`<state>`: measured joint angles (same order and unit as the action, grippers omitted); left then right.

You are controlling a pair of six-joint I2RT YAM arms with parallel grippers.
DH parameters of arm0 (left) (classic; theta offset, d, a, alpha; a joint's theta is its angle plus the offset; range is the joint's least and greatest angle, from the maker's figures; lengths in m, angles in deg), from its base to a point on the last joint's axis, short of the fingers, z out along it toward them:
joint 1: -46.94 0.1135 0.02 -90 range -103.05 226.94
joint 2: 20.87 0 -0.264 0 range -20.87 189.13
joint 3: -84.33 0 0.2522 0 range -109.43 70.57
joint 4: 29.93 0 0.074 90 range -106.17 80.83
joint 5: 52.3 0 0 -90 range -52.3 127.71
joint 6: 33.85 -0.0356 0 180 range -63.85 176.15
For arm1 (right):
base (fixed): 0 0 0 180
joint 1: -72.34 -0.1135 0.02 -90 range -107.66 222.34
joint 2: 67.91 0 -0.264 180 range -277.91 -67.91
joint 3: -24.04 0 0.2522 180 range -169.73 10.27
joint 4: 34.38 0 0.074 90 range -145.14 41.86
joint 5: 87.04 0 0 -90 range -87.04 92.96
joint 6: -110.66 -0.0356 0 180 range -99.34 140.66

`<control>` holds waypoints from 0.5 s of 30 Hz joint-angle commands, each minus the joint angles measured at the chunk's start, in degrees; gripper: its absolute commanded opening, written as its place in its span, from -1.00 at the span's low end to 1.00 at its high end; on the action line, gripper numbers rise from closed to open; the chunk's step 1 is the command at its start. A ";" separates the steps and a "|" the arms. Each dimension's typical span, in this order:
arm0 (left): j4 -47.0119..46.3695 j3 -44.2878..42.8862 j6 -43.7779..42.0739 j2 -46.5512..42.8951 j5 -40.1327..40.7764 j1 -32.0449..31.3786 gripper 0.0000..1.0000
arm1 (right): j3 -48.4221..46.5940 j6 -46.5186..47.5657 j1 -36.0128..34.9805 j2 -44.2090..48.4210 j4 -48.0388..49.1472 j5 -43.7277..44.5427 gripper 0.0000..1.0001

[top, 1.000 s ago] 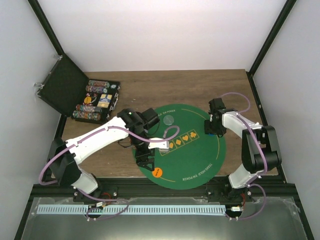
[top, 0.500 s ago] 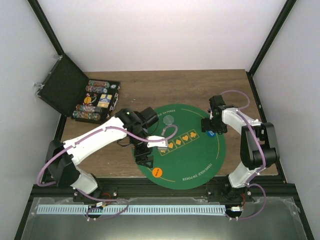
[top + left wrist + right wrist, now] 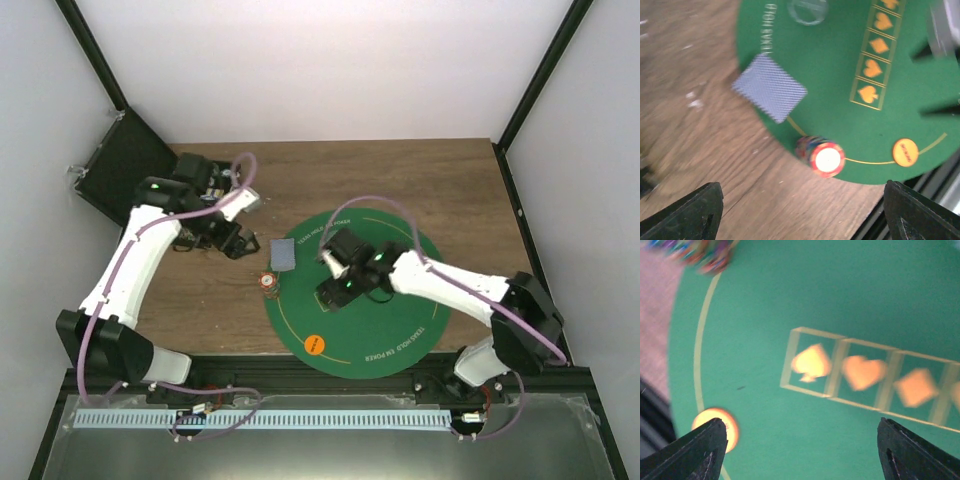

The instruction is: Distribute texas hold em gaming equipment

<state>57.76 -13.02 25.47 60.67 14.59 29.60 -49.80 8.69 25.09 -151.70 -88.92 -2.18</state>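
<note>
at the left rim of the round green mat (image 3: 400,330), top view: a card (image 3: 283,252) with a grey-blue back lies face down, one corner overhanging onto the wooden table (image 3: 400,180); a stack of chips (image 3: 268,284) with a red-and-white top stands just below it in frame, on the mat's edge, and an orange token (image 3: 315,345) lies lower on the mat near the yellow line. the left gripper (image 3: 228,238) hovers over the wood just left of the card, beside the open black case (image 3: 120,170) at upper left; its fingers are spread wide with nothing between them. the right gripper (image 3: 335,292), likewise wide and empty, hangs over the mat's centre, right of the stack. in the left wrist view the card's long axis runs from upper left to lower right. judged from this layout, the left arm is the nearer to the card, the two arms about equally near the stack.
</note>
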 commanded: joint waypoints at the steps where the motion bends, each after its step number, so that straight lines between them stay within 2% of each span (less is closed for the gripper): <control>1: -0.89 -0.15 1.72 -1.68 -2.18 9.68 0.78 | -0.69 -7.21 -12.36 -4.65 0.02 1.95 0.69; 4: -1.00 -0.22 1.94 -1.12 -3.57 14.21 0.78 | -3.25 -9.29 -19.09 -9.23 -1.44 4.81 0.83; 7: -1.55 0.37 1.69 -1.52 -4.56 15.49 0.78 | -5.15 -10.45 -23.07 -13.39 -2.01 4.62 0.91; 10: -1.82 0.71 1.36 -1.58 -5.05 15.50 0.78 | -6.31 -11.90 -25.69 -17.90 -2.14 4.98 0.86; 15: -1.29 0.07 0.93 -1.12 -5.88 15.53 0.78 | -8.33 -12.16 -26.73 -21.14 -3.01 7.32 0.65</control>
<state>56.47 -12.85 26.96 59.47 10.68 45.03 -54.78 -1.69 -0.50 -171.02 -90.38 2.06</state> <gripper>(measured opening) 0.890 0.858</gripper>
